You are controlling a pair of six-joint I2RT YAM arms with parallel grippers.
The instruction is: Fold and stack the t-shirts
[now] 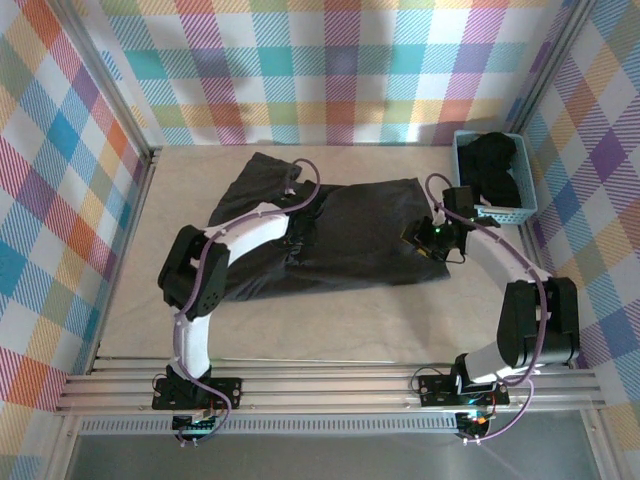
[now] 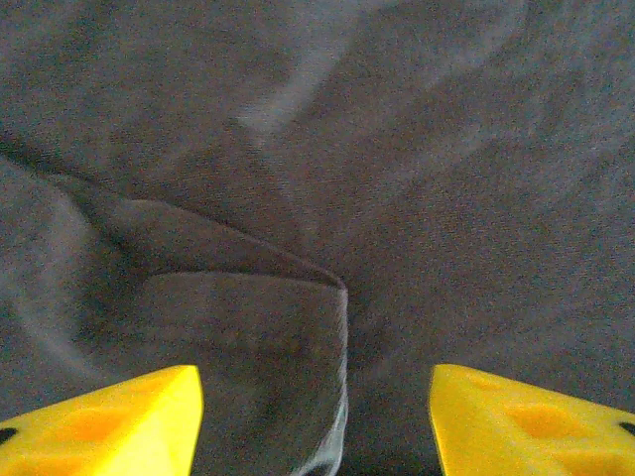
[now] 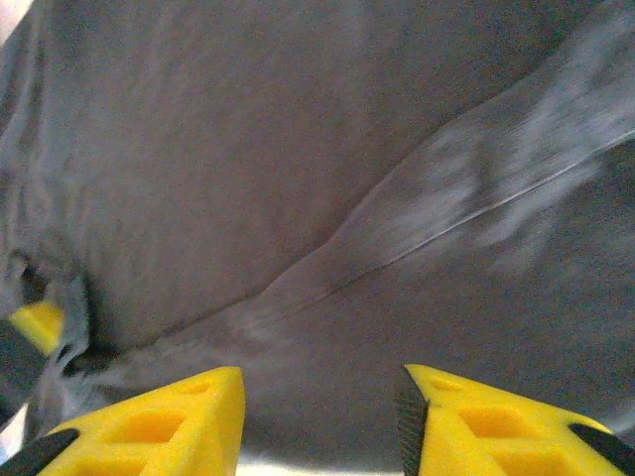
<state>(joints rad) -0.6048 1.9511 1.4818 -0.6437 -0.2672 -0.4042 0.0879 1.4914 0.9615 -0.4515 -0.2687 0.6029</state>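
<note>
Plaid walls (image 1: 330,60) box in a beige table (image 1: 330,320). One dark t-shirt (image 1: 370,225) lies mid-table, spread out but rumpled, with both arms reaching over it. We see more dark cloth (image 1: 495,170) bundled in the light-blue basket (image 1: 528,195) at the far right, well apart from the spread shirt.

Left gripper (image 2: 313,397): fingers spread, low over a turned-over hem edge that ends in a point between them, nothing pinched. Right gripper (image 3: 319,397): spread too, over a long diagonal seam or crease near the shirt's right side, nothing pinched.

Handling, as we judge it: the cloth is soft, light and limp. It will drape, bunch and sag wherever it is not held, and it has no stiffness to push against. It is not fragile, so a firm pinch is fine.

The best holds look like edges. On the left that is the turned-over hem right under the fingers, where there is a raised lip. On the right it is the side edge or seam ridge. We would take two holds on the same side so the fold carries over evenly.

Risks: a pinch may catch only the top layer, or the whole shirt may drag across the table instead of folding.
</note>
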